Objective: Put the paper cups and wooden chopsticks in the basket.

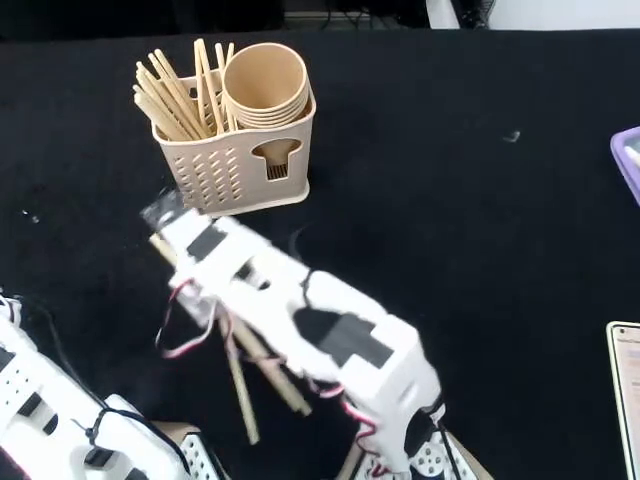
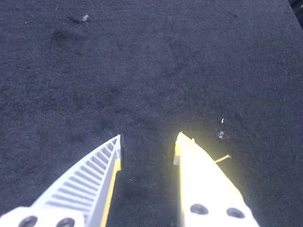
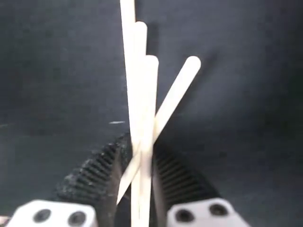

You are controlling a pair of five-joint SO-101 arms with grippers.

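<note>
Right jaws clenched on a bundle of wooden chopsticks (image 3: 150, 90) — just in front of the basket (image 1: 235, 170).
The basket stands at the far side of the table (image 2: 142, 56) and holds stacked paper cups (image 1: 265, 85) beside upright loaded sticks (image 1: 180, 95). One held stick crosses the others. Left jaws released — spread over the bare table, gripping nothing.

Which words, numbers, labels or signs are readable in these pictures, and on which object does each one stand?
No text can be read anywhere.
Flat white-edged object at the right edge of the high view: faint marks, too small to read.
Basket: holes and one cut-out shape, no letters.
Paper cups and wooden chopsticks: plain, no print visible.
</note>
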